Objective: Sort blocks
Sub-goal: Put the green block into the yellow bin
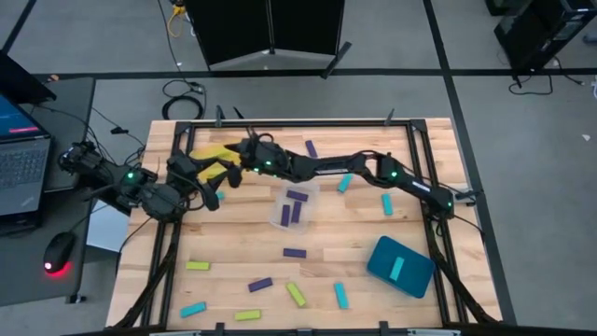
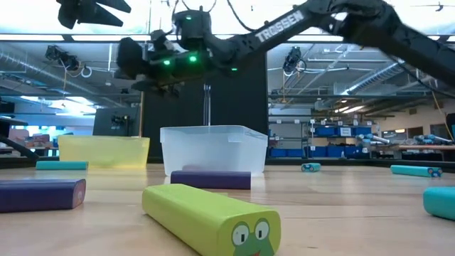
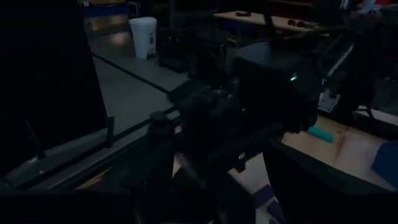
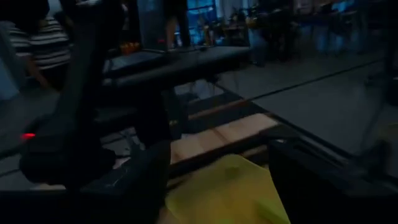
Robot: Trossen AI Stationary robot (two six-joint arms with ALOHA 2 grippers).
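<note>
The right pincer [image 1: 235, 171] reaches across the far side of the wooden worktop [image 1: 326, 233] and hangs above the yellow tray [image 1: 213, 152] at the far left; in the right wrist view the yellow tray [image 4: 227, 190] fills the gap between the two dark fingers [image 4: 134, 180], which stand wide apart with nothing seen between them. The left pincer [image 1: 207, 191] sits just beside it at the left edge of the worktop, but its own wrist view is too dark and crowded with arm parts to tell how its fingers stand. The clear tray [image 1: 294, 205] in the middle holds three purple blocks [image 1: 297, 196]; the teal tray [image 1: 401, 267] near right holds one cyan block [image 1: 398, 269]. Other blocks lie loose: a cyan block [image 1: 386, 204] at the right, a purple block [image 1: 295, 252] in the middle, and a lime-green block [image 1: 296, 294] along the near edge among more. In the low view a lime-green block [image 2: 213, 219] with a frog face lies nearest, partly hiding the purple block [image 2: 210, 179] before the clear tray [image 2: 213, 148]. A person in a striped top [image 4: 37, 53] stands beyond, cut off at the frame
</note>
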